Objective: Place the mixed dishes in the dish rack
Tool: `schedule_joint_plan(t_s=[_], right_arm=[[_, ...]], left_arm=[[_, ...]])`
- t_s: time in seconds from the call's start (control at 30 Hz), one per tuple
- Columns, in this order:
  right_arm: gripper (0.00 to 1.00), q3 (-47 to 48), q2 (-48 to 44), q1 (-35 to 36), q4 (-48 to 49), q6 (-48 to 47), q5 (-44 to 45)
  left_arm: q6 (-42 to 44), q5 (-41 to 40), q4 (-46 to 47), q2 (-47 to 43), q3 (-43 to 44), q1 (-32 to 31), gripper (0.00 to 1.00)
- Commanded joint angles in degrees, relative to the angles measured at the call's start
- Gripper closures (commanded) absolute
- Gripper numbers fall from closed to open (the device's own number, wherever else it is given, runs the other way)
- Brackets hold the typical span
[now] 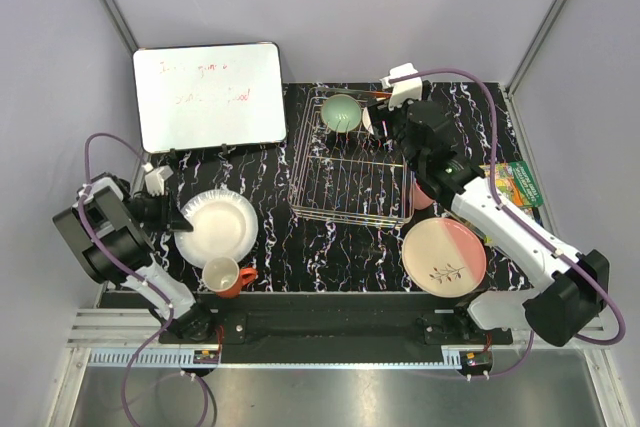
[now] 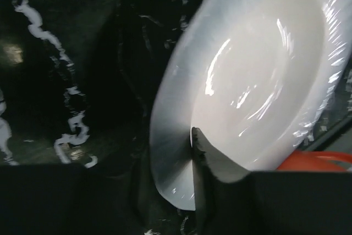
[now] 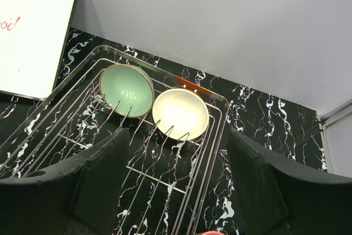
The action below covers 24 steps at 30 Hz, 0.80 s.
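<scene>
The white plate point(image 1: 220, 229) point(image 2: 258, 64) lies at the front left of the table. My left gripper point(image 1: 180, 217) point(image 2: 190, 163) is shut on its left rim, one finger point(image 2: 217, 164) lying on top of the rim and the other dark beneath it. The orange mug point(image 1: 226, 276) point(image 2: 319, 161) stands just in front of the plate. The dish rack point(image 1: 350, 162) point(image 3: 215, 136) holds a mint green bowl point(image 1: 340, 112) point(image 3: 126, 89) and a cream bowl point(image 3: 180, 113) on edge at its far end. My right gripper point(image 1: 398, 115) point(image 3: 176, 174) hangs open above the rack's far right, holding nothing.
The pink-and-cream plate point(image 1: 445, 255) lies front right, and a small pink cup point(image 1: 422, 197) shows partly under the right arm. A whiteboard point(image 1: 210, 95) point(image 3: 33, 31) lies at the back left. A green book point(image 1: 520, 184) lies at the right edge.
</scene>
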Motion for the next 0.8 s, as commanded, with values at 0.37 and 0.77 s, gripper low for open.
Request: schedule_joint_plan(t_s=[0.37,0.77], right_arm=[[0.22,-4.32,-3.61,0.32,2.62,1.02,0.22],[0.24,-6.44,-3.79,0.41,4.12,3.21,-0.84]], left_arm=[[-9.1,1.39,1.63,-9.15,5.64,-1.63,1.0],[-34.32,-10.81,18.43,-17.37,11.68,-26.39,1.0]])
